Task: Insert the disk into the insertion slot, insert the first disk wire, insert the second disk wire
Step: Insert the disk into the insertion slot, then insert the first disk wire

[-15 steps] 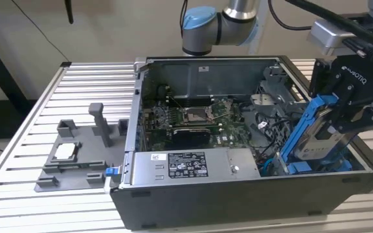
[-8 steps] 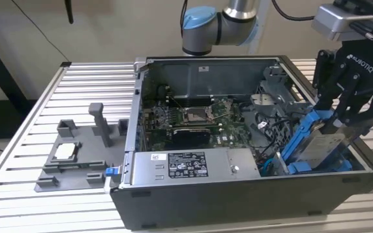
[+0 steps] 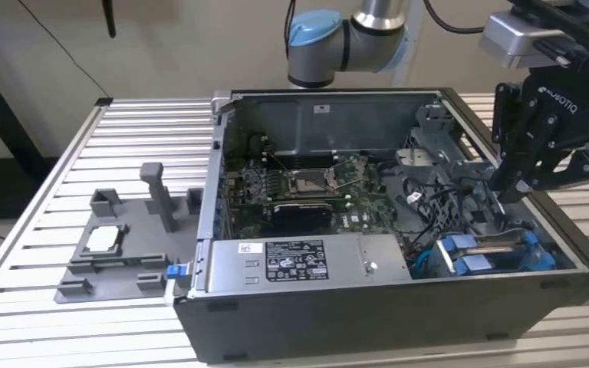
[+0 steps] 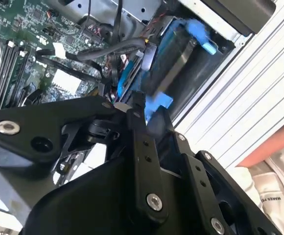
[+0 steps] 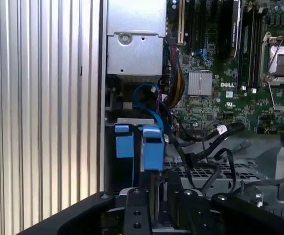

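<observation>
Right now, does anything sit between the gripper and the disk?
Nothing visible does. The gripper hangs just above the disk in its blue carrier. The black cables run beside it, not across the gap.

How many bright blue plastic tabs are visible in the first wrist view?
2, side by side: one bright blue plastic tab nearer the case wall, the other nearer the green motherboard. More may be hidden.
</observation>
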`<action>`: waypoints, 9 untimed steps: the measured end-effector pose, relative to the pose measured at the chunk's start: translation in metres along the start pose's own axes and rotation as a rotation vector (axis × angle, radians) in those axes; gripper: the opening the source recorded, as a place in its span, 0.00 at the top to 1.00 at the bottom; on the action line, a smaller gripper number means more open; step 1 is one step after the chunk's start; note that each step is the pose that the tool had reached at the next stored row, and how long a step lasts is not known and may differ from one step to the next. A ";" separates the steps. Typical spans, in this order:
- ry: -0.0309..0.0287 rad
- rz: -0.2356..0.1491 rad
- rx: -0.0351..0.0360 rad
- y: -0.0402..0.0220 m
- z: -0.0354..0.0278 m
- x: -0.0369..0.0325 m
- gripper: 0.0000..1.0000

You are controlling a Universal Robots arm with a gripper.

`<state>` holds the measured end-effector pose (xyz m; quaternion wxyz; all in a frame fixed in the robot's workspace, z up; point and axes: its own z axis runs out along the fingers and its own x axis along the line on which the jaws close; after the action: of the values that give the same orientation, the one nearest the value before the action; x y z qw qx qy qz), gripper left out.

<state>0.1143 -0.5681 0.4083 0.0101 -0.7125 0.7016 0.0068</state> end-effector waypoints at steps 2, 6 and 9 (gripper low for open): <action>-0.0001 0.001 0.0002 0.0007 -0.0007 -0.0001 0.75; -0.0136 -0.001 0.0482 0.0015 -0.0010 -0.0015 0.75; -0.0131 -0.004 0.1018 0.0024 -0.0007 -0.0026 0.75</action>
<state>0.1119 -0.5655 0.4091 0.0510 -0.7123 0.6996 -0.0242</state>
